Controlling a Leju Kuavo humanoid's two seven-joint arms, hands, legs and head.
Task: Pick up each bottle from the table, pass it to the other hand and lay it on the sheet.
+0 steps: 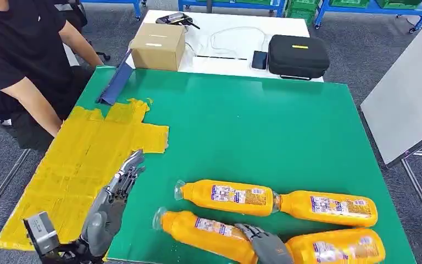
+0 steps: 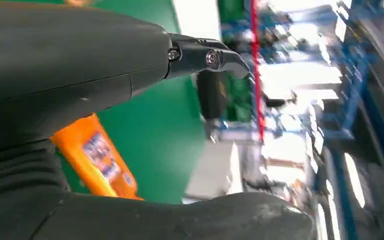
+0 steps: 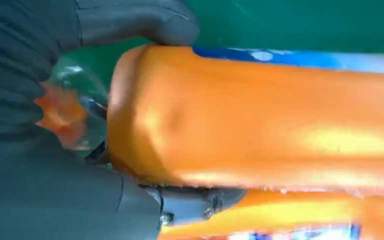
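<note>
Head view: four orange bottles lay on the green table (image 1: 242, 121) toward 5 o'clock, in two rows. The far row held one bottle (image 1: 228, 197) with its clear neck pointing to 9 o'clock and a second (image 1: 329, 208) end to end with it at 3 o'clock. In the near row, the left bottle (image 1: 209, 234) lay tilted and a fourth (image 1: 338, 247) was cut off by the bottom edge. All looked full of orange liquid. The right hand (image 1: 266, 245) rested on the near-left bottle, its dark fingers over the body; most of the hand was out of frame. The left hand (image 1: 112, 206) hovered at 7 o'clock over the edge of the yellow sheet (image 1: 82, 159), fingers straight and apart, holding nothing. No bottle lay on the sheet. A person (image 1: 22, 66) sat at 10 o'clock. A closed box (image 1: 158, 45) and a black case (image 1: 298, 55) stood on a white table at 12 o'clock; their contents were hidden.

Left wrist view: the left hand (image 2: 80, 100) was spread, empty; a bottle (image 2: 97, 160) showed between thumb and fingers, and the background was blurred.

Right wrist view: the right hand (image 3: 55, 125) wrapped the bottle (image 3: 260, 115), thumb on one side, fingers on the other; it seemed a firm grip, though contact was partly hidden.
</note>
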